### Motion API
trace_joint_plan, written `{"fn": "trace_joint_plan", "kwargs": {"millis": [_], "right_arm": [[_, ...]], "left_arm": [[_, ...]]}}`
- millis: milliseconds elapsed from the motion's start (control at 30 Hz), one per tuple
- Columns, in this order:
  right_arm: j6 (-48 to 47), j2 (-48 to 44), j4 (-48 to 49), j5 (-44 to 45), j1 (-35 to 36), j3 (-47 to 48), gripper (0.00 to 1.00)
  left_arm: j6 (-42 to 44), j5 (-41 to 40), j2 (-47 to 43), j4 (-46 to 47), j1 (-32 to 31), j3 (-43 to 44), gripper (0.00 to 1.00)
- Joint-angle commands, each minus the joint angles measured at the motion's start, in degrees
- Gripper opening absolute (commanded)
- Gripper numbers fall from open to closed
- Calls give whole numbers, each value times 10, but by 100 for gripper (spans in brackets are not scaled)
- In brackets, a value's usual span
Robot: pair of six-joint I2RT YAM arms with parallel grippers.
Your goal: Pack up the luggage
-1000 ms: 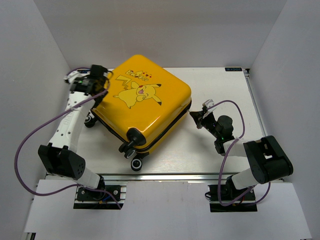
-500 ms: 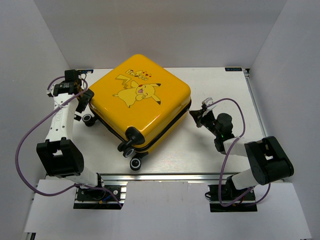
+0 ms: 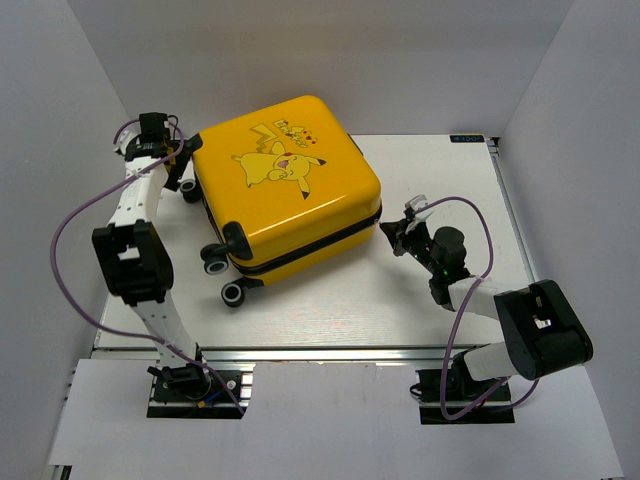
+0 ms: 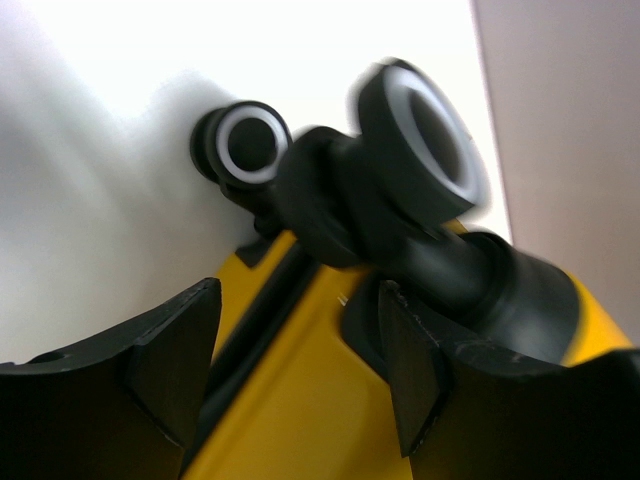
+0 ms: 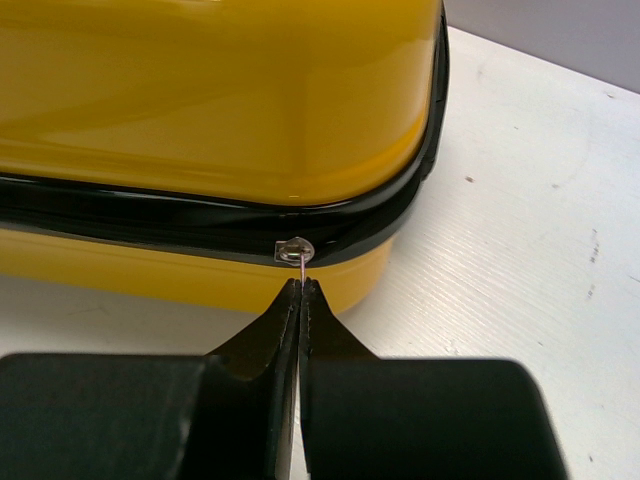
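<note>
Bright, even overhead light fills the white enclosure, leaving only soft shadows beneath the luggage (image 3: 285,190) on the bench (image 3: 440,170). The left wrist view is blurred and washed out around the wheels (image 4: 425,130), while the sharper right wrist view shows pale glare banding the yellow shell.

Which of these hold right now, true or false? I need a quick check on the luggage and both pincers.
1. The luggage lies closed, cartoon side up. True.
2. The right pincer is open, clear of the luggage. False: it is shut on the zipper pull.
3. The left pincer is open, close to the wheels. True.
4. The luggage stands upright on its wheels. False: it lies flat on the table.
</note>
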Motion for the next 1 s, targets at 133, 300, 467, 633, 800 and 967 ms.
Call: {"fn": "trace_joint_plan", "kwargs": {"millis": [133, 300, 467, 633, 800, 967], "right_arm": [[-34, 12, 12, 266, -15, 39, 0], [-90, 59, 23, 279, -29, 94, 0], [-114, 127, 32, 178, -43, 162, 0], [-172, 191, 26, 5, -47, 241, 0], [-204, 252, 5, -26, -51, 320, 0], [-180, 321, 9, -54, -54, 408, 0]], "left_arm": [[78, 110, 179, 119, -29, 123, 77], [117, 115, 192, 128, -29, 149, 80], [142, 118, 184, 147, -29, 153, 85], [172, 127, 185, 140, -29, 185, 89], [192, 134, 193, 141, -29, 210, 92], [209, 168, 240, 143, -29, 236, 92]]}}
